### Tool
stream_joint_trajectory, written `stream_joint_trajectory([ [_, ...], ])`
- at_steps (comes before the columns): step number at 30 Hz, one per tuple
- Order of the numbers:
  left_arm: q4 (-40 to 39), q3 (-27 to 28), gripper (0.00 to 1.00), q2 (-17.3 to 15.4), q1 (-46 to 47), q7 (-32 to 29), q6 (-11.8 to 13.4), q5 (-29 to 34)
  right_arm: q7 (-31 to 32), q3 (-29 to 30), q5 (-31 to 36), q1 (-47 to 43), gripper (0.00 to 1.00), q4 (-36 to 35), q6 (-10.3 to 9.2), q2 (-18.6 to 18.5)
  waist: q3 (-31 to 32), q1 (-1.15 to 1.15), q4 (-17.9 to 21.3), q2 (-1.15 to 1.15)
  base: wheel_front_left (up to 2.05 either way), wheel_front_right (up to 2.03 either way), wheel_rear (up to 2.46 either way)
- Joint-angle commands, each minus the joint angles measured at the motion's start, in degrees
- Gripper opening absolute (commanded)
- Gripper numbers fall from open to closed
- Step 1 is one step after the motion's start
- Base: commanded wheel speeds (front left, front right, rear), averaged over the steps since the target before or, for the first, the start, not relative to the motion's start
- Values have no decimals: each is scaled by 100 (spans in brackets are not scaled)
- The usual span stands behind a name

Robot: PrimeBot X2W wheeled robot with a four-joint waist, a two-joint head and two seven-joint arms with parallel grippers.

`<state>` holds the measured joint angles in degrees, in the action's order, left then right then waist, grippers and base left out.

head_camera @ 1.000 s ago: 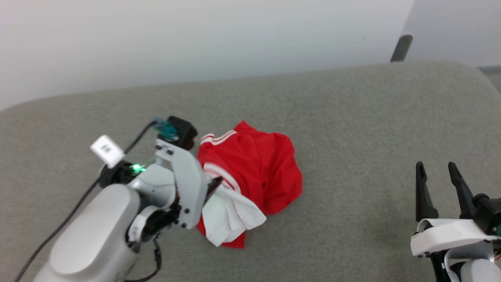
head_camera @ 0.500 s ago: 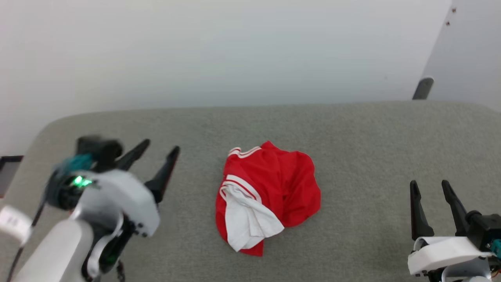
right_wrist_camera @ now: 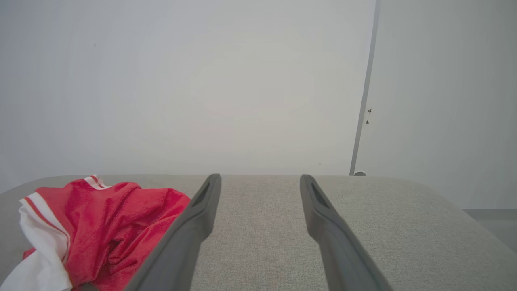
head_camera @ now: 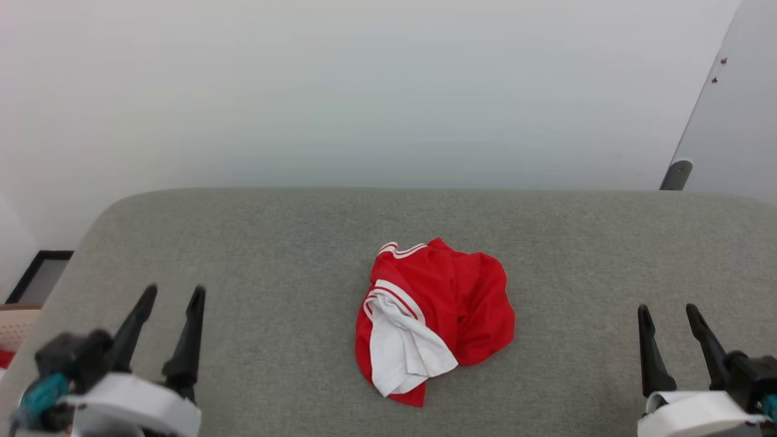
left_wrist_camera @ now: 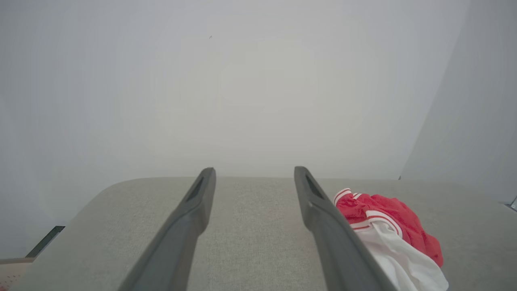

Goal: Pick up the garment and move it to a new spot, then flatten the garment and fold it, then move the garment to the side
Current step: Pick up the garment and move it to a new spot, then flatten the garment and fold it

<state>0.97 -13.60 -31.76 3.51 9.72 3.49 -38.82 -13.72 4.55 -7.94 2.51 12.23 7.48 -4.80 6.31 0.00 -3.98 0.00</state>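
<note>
The garment lies crumpled in a heap in the middle of the grey padded table, red with a white sleeve and striped trim on its left side. My left gripper stands open at the lower left, well apart from it, with nothing between its fingers. My right gripper stands open at the lower right, also empty. In the left wrist view the garment sits just right of the open left gripper. In the right wrist view the garment lies left of the open right gripper.
A pale wall runs behind the table's rounded far edge. A door panel with a grey stopper stands at the far right. Past the table's left edge are a dark frame on the floor and a pale basket.
My left gripper has drawn back from the garment's left side to the lower left, open and empty. The head camera has tilted up, so the whole picture has shifted. The garment stays in its heap.
</note>
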Motion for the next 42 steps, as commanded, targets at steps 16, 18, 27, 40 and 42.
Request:
stream_joint_trajectory([
  [16,663,467,100,255,-730,537,-267,96,-107,229,-93,-447,100,-71,2,14,102,0,-319,0,0,0,0],
  [18,677,514,100,286,-768,546,-317,132,-114,234,-96,-441,100,-73,2,23,99,0,-344,0,0,0,0],
  [27,783,631,100,382,-784,543,-453,233,-131,190,-98,-435,100,-82,2,44,85,0,-400,0,0,0,0],
  [40,567,466,100,283,-445,-75,-457,172,-138,127,-66,-276,100,-67,2,50,-82,0,-335,0,0,0,0],
  [42,425,403,100,232,-311,-409,-469,110,-138,103,-71,-241,100,-58,2,22,-133,0,-288,0,0,0,0],
])
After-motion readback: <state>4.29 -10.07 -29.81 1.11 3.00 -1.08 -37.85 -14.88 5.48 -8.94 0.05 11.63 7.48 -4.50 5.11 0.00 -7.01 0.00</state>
